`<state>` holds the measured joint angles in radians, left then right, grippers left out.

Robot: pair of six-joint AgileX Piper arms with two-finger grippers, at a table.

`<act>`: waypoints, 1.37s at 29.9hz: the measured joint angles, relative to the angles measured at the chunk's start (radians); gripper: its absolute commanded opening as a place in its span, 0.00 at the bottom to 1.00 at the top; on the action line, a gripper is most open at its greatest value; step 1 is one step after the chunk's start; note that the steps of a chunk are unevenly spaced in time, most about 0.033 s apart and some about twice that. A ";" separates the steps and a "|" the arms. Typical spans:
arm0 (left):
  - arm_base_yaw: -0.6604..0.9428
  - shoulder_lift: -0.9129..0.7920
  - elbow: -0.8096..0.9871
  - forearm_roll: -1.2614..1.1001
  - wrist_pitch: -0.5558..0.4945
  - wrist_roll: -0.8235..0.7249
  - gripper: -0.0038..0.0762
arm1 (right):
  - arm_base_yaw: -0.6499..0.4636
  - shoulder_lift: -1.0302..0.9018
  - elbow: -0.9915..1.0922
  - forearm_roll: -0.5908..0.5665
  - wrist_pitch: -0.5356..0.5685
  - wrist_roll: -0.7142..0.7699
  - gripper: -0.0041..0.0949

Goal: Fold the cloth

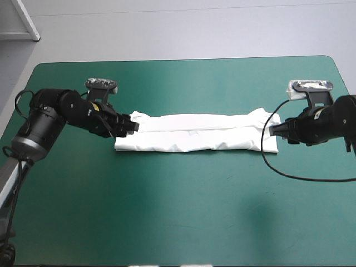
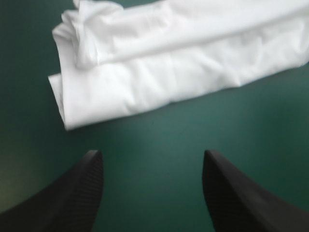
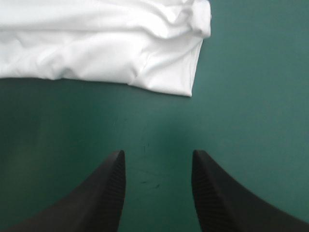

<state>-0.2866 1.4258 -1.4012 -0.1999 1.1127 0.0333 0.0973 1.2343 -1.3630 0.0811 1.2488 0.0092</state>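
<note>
- T-shirt [image 1: 197,133]: white, folded into one long narrow band, lying flat around mid-table and running left to right, parallel to the far edge.
- A lengthwise crease runs along the band. The left end is looser, with a rumpled layer bunched on top. The right end is squarer, with a small bunched corner on its far side.
- table [image 1: 167,222]: band rests directly on the teal-green cover [image 2: 154,125].
- left tool [image 2: 150,153]: at the band's left end, spread wide, pinching nothing. Bare cover shows in the gap, and the shirt end lies just ahead of it.
- right tool [image 3: 158,152]: at the band's right end, also spread and holding nothing. The shirt's corner lies just ahead.
- Both arms sit well above the table, coming in from opposite sides and facing each other along the band.
</note>
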 measured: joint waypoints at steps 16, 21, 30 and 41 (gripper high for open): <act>0.000 -0.024 0.163 0.101 -0.157 -0.138 0.60 | 0.000 -0.040 0.050 0.000 -0.032 -0.002 0.46; 0.000 0.003 0.163 0.099 -0.194 -0.160 0.60 | 0.000 -0.040 0.050 0.000 -0.041 -0.002 0.46; -0.031 0.181 0.001 -0.104 -0.206 0.019 0.51 | 0.000 0.025 0.051 -0.007 -0.097 -0.002 0.46; -0.194 0.447 -0.302 -0.074 -0.171 0.092 0.04 | 0.000 0.066 0.051 -0.005 -0.084 0.005 0.46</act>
<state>-0.4804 1.8727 -1.7037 -0.2738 0.9415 0.1252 0.0973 1.3006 -1.3122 0.0762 1.1643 0.0141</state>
